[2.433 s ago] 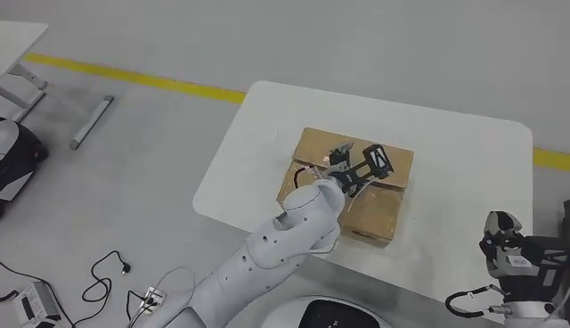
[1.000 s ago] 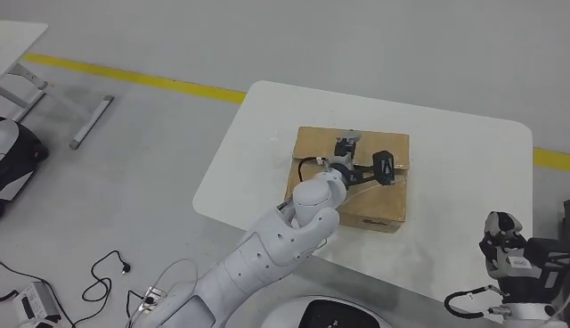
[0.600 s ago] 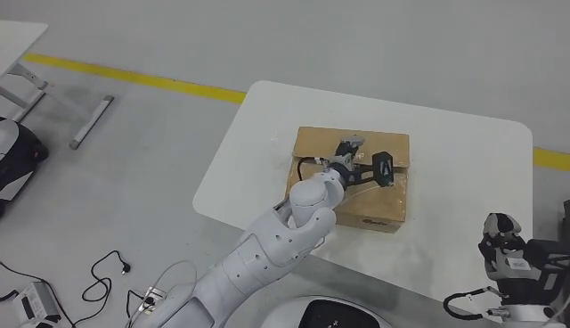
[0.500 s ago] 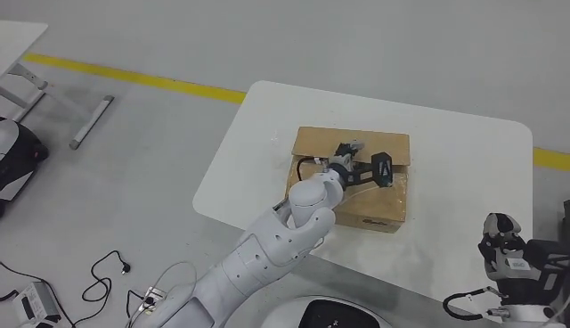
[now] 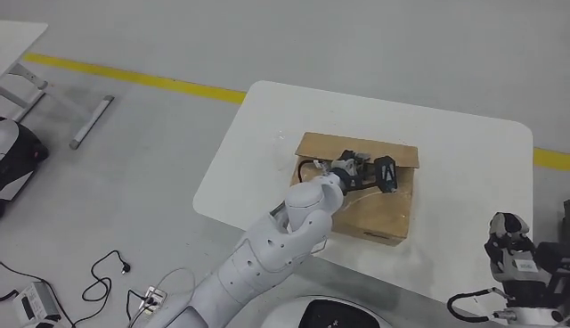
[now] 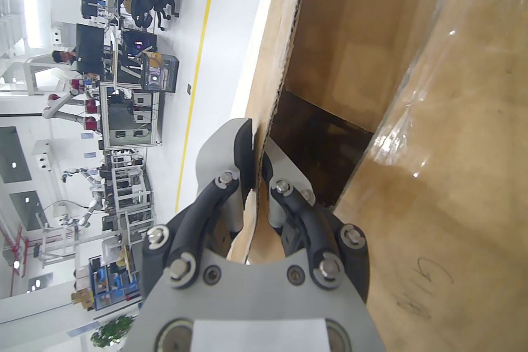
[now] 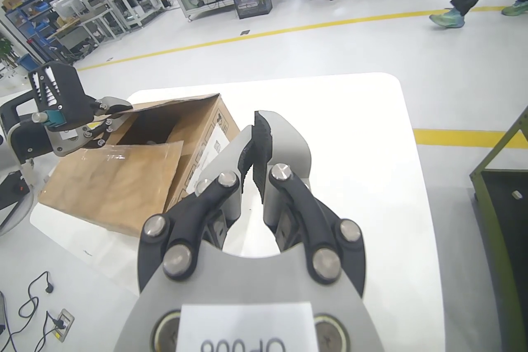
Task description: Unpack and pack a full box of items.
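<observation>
On the tabletop: a brown cardboard box (image 5: 381, 221) (image 7: 206, 147) sits near the middle of the white tabletop (image 5: 463, 132) (image 7: 350, 114), well in from every edge.
Far flap: the far flap (image 5: 361, 143) (image 6: 284, 40) (image 7: 173, 102), on the side away from the robot, is raised off the box's top and tilts upward, its corrugated edge showing in the left wrist view.
Near flap: the near flap (image 5: 374, 205) (image 6: 433, 172) (image 7: 115, 172) lies down over the box's top; a strip of clear tape clings along its free edge, and a pen scribble marks its surface.
Opening: a dark gap (image 6: 321, 147) (image 7: 144, 128) shows between the two flaps; what lies inside cannot be made out.
Left gripper: the left gripper (image 5: 349, 159) (image 6: 255, 151) (image 7: 115, 107) is over the box at the far flap's edge, its jaws closed on the cardboard, one finger on each face.
Right gripper: the right gripper (image 5: 508, 225) (image 7: 258, 147) hangs over the tabletop, toward its near right corner, well apart from the box, jaws pressed together with nothing between them.
Box side: a white label (image 7: 216, 141) sits on the wall facing the right gripper.
</observation>
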`<state>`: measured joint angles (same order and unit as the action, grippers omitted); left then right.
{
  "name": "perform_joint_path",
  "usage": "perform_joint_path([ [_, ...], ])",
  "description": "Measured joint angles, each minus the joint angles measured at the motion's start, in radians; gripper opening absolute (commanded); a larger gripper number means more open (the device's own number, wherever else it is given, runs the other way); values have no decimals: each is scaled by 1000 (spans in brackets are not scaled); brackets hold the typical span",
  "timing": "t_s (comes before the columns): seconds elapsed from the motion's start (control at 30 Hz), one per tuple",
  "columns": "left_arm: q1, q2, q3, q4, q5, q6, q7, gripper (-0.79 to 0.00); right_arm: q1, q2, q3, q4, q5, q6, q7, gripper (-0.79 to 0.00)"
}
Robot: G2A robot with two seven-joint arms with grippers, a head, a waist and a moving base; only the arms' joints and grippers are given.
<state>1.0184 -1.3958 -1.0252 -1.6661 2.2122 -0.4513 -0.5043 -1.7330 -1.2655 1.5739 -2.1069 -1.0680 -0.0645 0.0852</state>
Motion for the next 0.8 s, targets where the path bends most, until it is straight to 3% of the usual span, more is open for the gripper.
perform_joint_path([
  [0.33, 78, 4, -3, -159, -57, -110, -42, -785, -6, 2, 45, -21, 45, -15, 17, -785],
  [0.37, 81, 3, -2, -165, -61, -109, -42, -696, -5, 2, 45, -19, 46, -17, 17, -785],
  [0.4, 82, 3, -1, -170, -65, -105, -42, -465, -4, 2, 45, -15, 46, -18, 17, -785],
  [0.43, 81, 1, 0, -171, -65, -89, -39, -89, -2, 2, 44, -10, 46, -19, 17, -785],
  [0.47, 78, 0, 2, -166, -61, -73, -37, 0, -1, 2, 43, -6, 45, -19, 17, -785],
  [0.8, -30, -24, 40, -39, -23, 85, -18, 0, 13, 2, 38, 14, 48, -21, 19, -785],
])
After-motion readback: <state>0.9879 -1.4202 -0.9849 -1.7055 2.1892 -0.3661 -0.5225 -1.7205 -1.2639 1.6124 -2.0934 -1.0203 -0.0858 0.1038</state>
